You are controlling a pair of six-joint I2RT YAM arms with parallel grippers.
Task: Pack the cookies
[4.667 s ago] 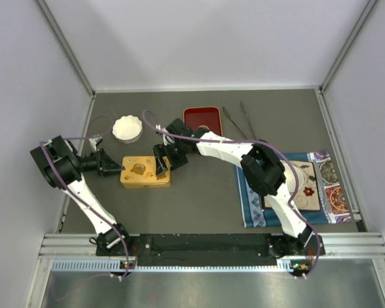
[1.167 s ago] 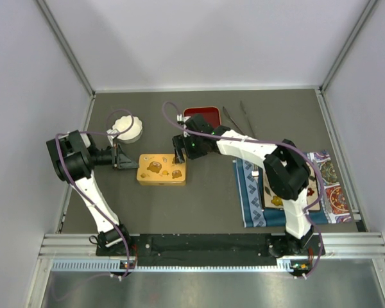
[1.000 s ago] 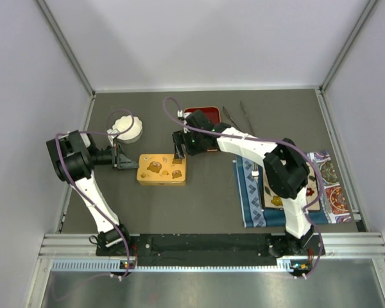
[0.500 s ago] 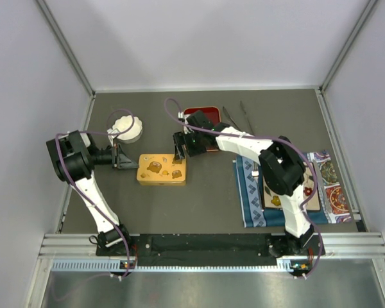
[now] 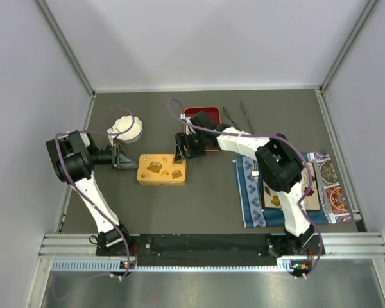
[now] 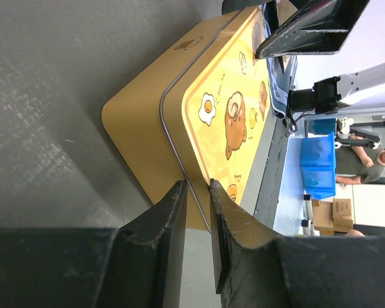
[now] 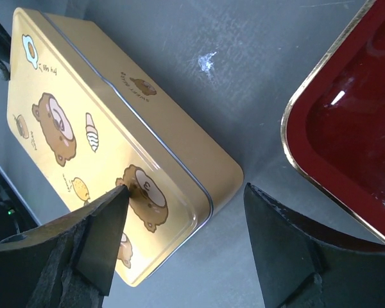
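Nearest me on the right is the blue cloth (image 5: 247,206) with the wooden board (image 5: 312,194) on it, half under my right arm. An orange speck (image 5: 274,201) shows at the board's edge. It could be a cookie, but it's too small to call. Other likely cookies show on the board, and the tin (image 5: 162,169), mid-table (image 5: 212,199), has its lid on, so I can't tell what's inside.

My left tool (image 6: 196,184) is at the tin's left end. Its fingers are drawn almost together and the lid rim runs into the slit between them, but the tips only press against the tin's end. My right tool (image 7: 185,191) is spread wide over the tin's right corner, with one finger above the printed lid and the other above bare table beside the red tray (image 7: 346,128).

Further back sit the white paper cups (image 5: 126,128) and the tongs (image 5: 237,119).

I expect small flat discs like these to be light, stiff and possibly brittle. With so little edge to catch, I'd nip them gently across the rim with my fingertips. The tin looks like thin, slick metal and is likely to skate if pushed.

Both wrist views show the lid seam, but only the left one shows that slit. Only the right wrist view shows the gap between tin and tray. The cups, tongs and board appear only from the top.
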